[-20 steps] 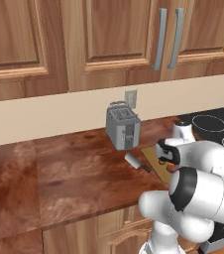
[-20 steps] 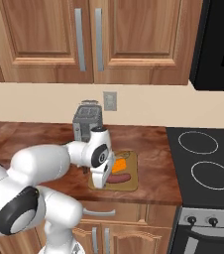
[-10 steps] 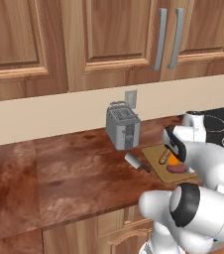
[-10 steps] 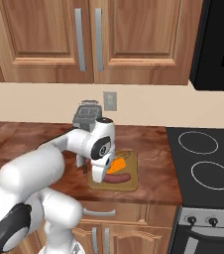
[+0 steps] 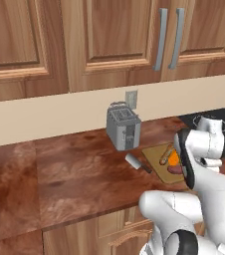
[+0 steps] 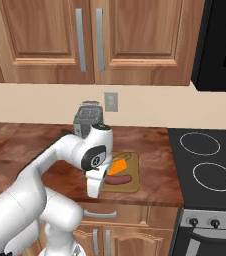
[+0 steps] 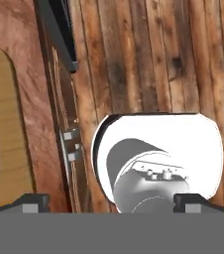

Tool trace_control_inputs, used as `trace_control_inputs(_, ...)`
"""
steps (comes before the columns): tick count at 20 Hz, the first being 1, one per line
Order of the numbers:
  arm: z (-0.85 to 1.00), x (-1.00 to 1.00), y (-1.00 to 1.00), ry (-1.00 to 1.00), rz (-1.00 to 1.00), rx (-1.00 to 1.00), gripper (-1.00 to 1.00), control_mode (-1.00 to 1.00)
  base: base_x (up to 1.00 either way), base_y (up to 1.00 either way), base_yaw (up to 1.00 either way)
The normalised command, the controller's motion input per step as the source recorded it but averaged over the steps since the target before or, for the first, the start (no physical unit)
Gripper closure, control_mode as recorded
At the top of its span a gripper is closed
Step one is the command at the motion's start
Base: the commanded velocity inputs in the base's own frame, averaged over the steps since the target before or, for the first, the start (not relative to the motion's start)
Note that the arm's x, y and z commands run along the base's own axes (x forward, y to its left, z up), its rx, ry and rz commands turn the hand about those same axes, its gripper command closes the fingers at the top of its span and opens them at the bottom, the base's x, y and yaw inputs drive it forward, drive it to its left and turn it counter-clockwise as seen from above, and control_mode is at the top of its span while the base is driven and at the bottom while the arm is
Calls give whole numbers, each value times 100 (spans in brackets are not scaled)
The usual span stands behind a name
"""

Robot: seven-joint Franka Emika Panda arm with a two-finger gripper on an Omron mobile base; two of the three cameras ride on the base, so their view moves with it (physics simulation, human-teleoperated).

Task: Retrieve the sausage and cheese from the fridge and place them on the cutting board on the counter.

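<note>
The tan cutting board lies on the reddish-brown counter, just right of the toaster. On it rest the orange cheese wedge and the dark red sausage, also seen as cheese and sausage from the left. My gripper hangs open and empty at the board's front left corner, pointing down over the counter's front edge. In the hand view the gripper has its fingertips spread wide, with the cutting board at the left. The fridge is out of view.
A grey toaster stands at the back wall under an outlet. A knife with a dark handle lies left of the board. The black stovetop adjoins on the right. Wood wall cabinets hang above.
The hand has drawn back from over the cheese and sausage toward the counter's front edge, and the arm has lifted. The jaws stay open; cheese and sausage lie still on the board.
</note>
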Motion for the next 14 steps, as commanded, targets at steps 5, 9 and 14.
trace_control_inputs(5,19,-100,21,-2,29,0,-100,-100,0,0,0)
trace_control_inputs(9,15,-100,51,-2,51,-1,-100,-100,0,0,0)
trace_control_inputs(14,24,-100,62,-7,54,-4,-100,-100,0,0,0)
